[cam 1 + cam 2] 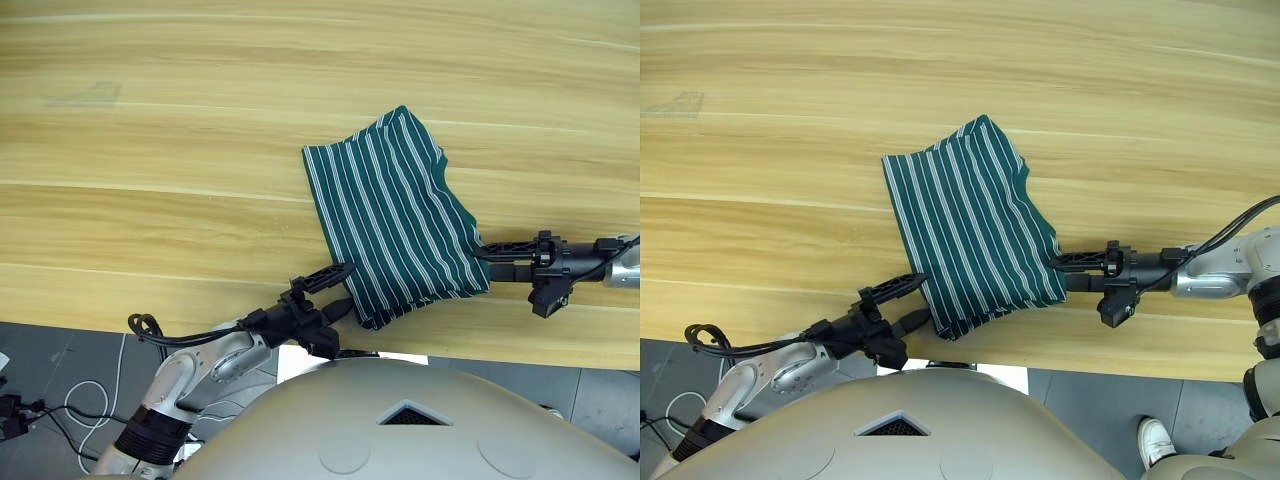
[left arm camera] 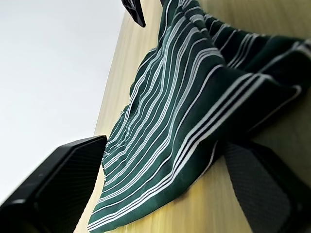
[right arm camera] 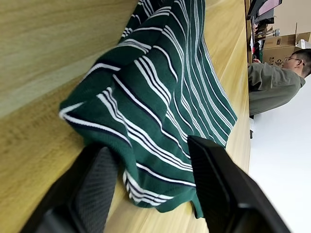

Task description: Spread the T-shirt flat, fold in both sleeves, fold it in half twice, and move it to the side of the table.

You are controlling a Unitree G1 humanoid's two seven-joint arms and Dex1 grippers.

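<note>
A green T-shirt (image 1: pixel 390 220) with white stripes lies folded into a small packet on the wooden table (image 1: pixel 150 200), close to the front edge. My left gripper (image 1: pixel 335 292) is open at the packet's near left corner, and in the left wrist view the cloth (image 2: pixel 194 97) hangs between its two fingers (image 2: pixel 58 184). My right gripper (image 1: pixel 495 258) is open at the packet's right edge. In the right wrist view the bunched fold (image 3: pixel 165 73) sits between its fingers (image 3: pixel 92 189).
The table's front edge (image 1: pixel 200 335) runs just behind my left wrist. Bare wood stretches to the left of the shirt and beyond it. Loose cables (image 1: pixel 60 400) lie on the floor below the table at the left.
</note>
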